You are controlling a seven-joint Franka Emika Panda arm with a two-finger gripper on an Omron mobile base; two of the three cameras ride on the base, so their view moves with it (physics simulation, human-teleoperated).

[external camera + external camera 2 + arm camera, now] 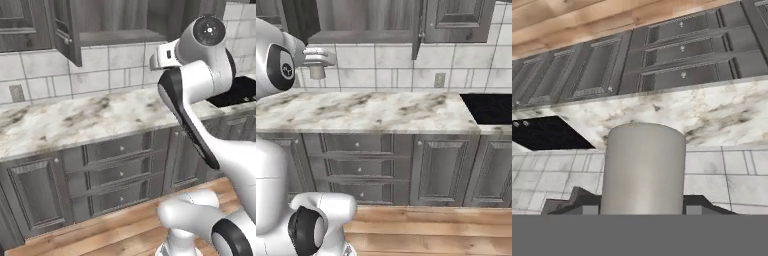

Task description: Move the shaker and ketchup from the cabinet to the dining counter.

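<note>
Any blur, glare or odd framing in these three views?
Left base view: soft and low-res, flat light, no glare on the marble worktop; the arm hides the right side. Right base view: equally soft, with a dim shadow band under the open cabinet. Hand view: rolled upside down, floor at top; the grey shaker between the fingertips sits close and smooth, without highlights.

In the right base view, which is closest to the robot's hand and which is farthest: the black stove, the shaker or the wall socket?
1. Shaker: between the jaws, at the left.
2. Wall socket: on the tiles, further right.
3. Black stove: set in the worktop, far right.
</note>
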